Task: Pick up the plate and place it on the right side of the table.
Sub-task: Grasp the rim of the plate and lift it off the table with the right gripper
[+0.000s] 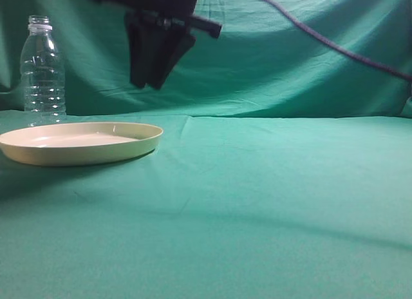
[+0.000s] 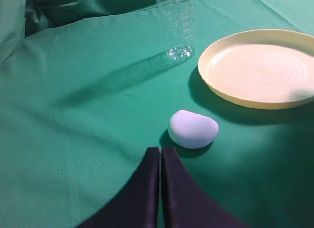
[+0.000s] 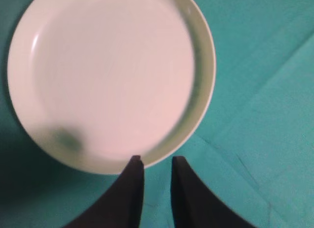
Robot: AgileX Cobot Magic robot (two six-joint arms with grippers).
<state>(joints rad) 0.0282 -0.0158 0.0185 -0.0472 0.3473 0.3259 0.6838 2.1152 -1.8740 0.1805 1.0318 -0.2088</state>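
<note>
The plate [image 1: 80,142] lies flat on the left of the worktop [image 1: 270,202], just in front of a clear bottle [image 1: 43,70]. The right tool [image 3: 157,164] hangs above its near-right rim, narrowly parted and empty, apparently lining up for a rim grip. The left tool [image 2: 160,154] is pressed closed, empty, beside a white lump [image 2: 193,128].

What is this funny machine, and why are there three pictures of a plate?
It is a robot with two arms, each ending in a claw. One picture looks along the green table. There you see the cream plate, a clear bottle behind it, and the right claw hanging above. The other two come from cameras on the wrists. The left claw is shut, near a small white lump. The right claw is slightly open above the plate's edge. Nothing is held yet.
</note>
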